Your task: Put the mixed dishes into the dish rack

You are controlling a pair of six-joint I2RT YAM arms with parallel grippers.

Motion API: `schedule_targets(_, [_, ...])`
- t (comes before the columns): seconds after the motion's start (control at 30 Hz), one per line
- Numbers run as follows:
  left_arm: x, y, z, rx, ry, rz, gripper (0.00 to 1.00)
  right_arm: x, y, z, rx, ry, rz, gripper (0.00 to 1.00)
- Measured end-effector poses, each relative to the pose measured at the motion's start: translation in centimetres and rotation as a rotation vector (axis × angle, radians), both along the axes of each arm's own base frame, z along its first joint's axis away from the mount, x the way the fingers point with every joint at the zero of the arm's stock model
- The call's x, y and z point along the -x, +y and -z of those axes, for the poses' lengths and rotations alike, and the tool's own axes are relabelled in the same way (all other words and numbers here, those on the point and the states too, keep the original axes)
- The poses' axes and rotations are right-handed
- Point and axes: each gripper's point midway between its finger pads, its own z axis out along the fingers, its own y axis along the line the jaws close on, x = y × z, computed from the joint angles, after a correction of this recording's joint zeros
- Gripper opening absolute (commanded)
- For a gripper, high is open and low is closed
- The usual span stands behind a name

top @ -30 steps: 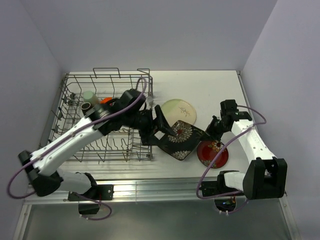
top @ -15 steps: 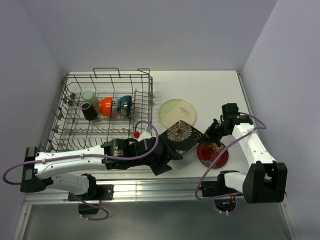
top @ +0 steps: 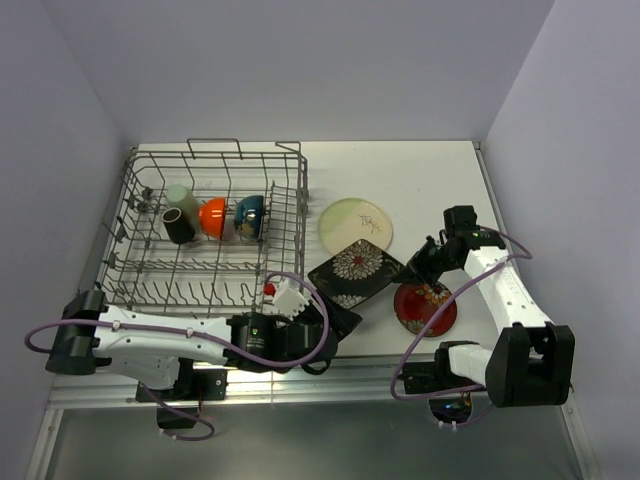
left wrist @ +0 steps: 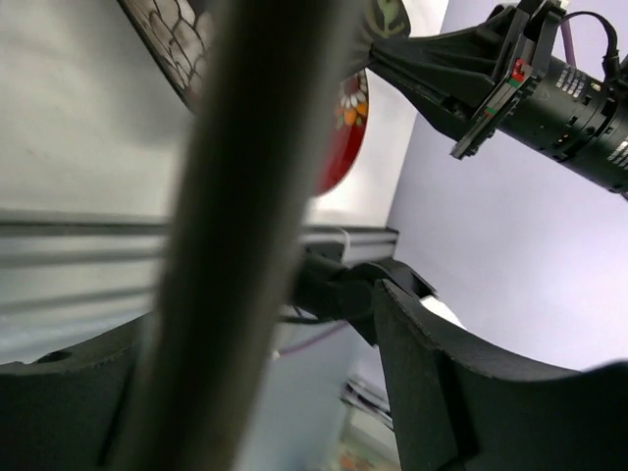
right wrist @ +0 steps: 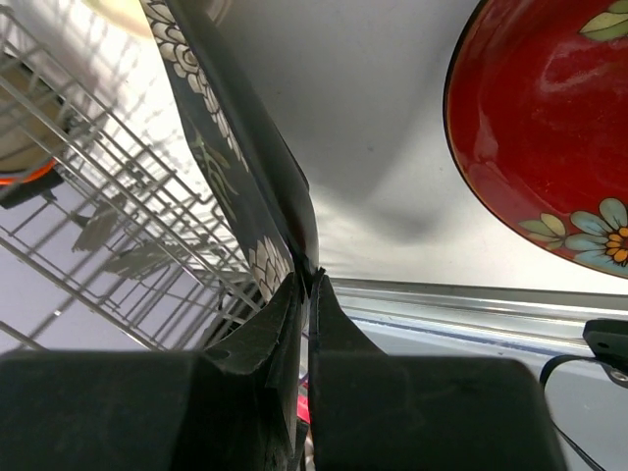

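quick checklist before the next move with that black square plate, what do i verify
1. Right gripper on the black square plate: ok, jaws closed on its edge in the right wrist view.
2. Left gripper hold on that plate: cannot tell, a blurred bar sits between its jaws.
3. Red floral plate apart from the black plate: ok, table shows between them.
4. Pale green plate free of the black plate's far corner: cannot tell, they meet in the top view.
5. Free tines in the dish rack: ok, the near rows hold nothing.
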Motion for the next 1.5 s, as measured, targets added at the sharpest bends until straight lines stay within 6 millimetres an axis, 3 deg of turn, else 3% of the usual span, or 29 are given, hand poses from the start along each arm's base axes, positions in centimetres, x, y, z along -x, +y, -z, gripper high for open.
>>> schedule_targets(0.3, [0.0,-1.2,0.4,-0.003,-0.125,-0.046,0.65,0.8,-0.1,-0.8,0.009,-0.065,0.006,0.00])
schedule_targets(0.47, [-0.3,-1.4,0.2,0.000,-0.141,-0.064,0.70,1.6,-0.1,-0.5,0.010,-0.064,0.001,0.00])
schedule_targets(0.63, [0.1,-1.2,0.0,-0.008,-0.107,-0.047,0.88,0.6,-0.6,-1.4,0.048,-0.091,-0.018,0.00])
schedule_targets(0.8, [0.9,-1.0,-0.8,-0.024,-0.049,-0.030,0.94,-0.9,-1.0,-2.4,0.080,-0.155,-0.034,0.00])
schedule_targets(0.87, [1.3,-1.1,-2.4,-0.022,-0.047,-0.022,0.96,-1.0,-1.1,-2.3,0.085,-0.153,-0.037,0.00])
schedule_targets(1.03, [2.5,-1.2,-8.6,0.069,-0.059,-0.004,0.99,-0.9,-1.1,-2.2,0.089,-0.155,-0.048,0.00])
schedule_targets(1.13, [2.6,0.3,-9.8,0.106,-0.053,0.002,0.99,-0.9,-1.1,-2.1,0.090,-0.155,-0.051,0.00])
schedule_targets(1.33, [2.2,2.5,-9.8,0.024,-0.066,-0.006,0.98,-0.6,-0.7,-2.0,0.096,-0.155,-0.081,0.00])
schedule_targets(1.5, [0.4,2.6,-15.4,0.047,-0.123,-0.076,0.95,-0.6,-0.5,-2.0,0.098,-0.156,-0.096,0.00])
